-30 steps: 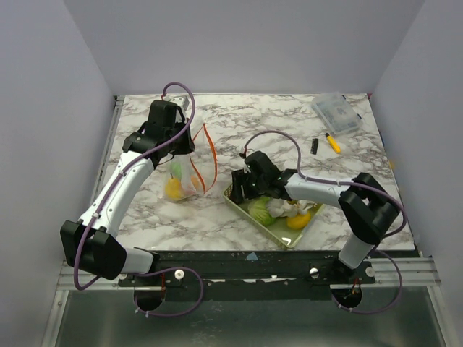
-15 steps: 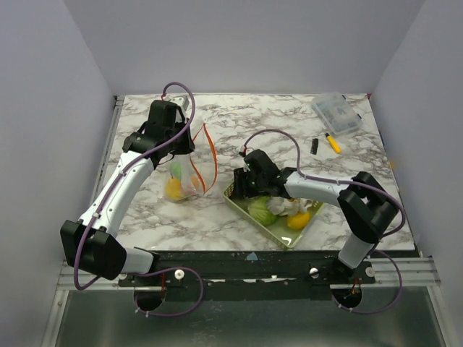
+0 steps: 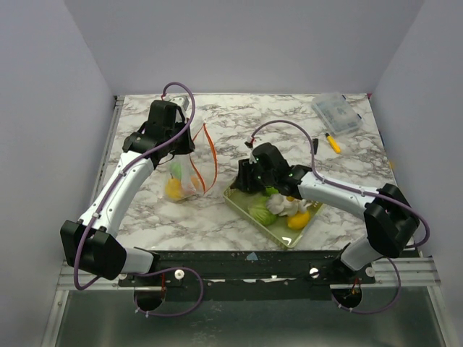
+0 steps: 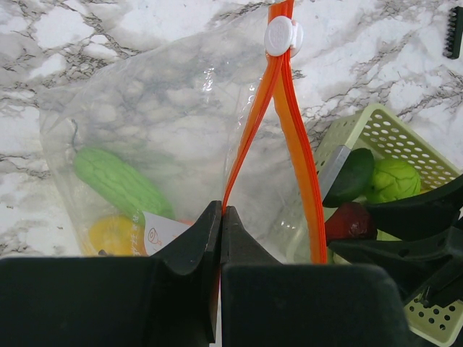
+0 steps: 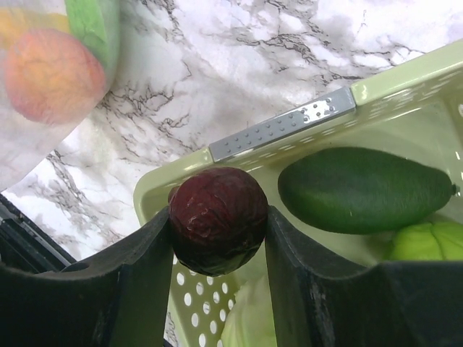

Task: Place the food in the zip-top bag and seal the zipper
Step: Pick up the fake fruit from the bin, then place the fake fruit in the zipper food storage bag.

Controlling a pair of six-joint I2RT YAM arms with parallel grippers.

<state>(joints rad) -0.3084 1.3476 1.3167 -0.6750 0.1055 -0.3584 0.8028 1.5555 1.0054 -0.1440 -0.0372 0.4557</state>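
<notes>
The clear zip-top bag [image 3: 184, 177] lies left of centre, its orange-red zipper [image 3: 210, 155] strip spread open. It holds a yellow, a green and an orange toy food [image 4: 116, 184]. My left gripper [image 4: 221, 217] is shut on the zipper rim [image 4: 249, 123] and holds it up. My right gripper [image 5: 217, 238] is shut on a dark purple-red round food [image 5: 217, 217], raised over the back-left corner of the pale green basket [image 5: 282, 126]. A dark green food [image 5: 362, 189] lies in the basket beside it. In the top view the right gripper [image 3: 249, 177] is at the basket's left end.
The basket [image 3: 239, 204] also holds pale green, white and yellow foods [image 3: 286, 210]. A rigid clear lidded box [image 3: 336, 112], a yellow marker [image 3: 333, 142] and a small black piece [image 3: 315, 145] lie at the back right.
My right gripper has risen from the basket with the dark purple-red food and moved slightly toward the back. The left arm and bag have not moved.
</notes>
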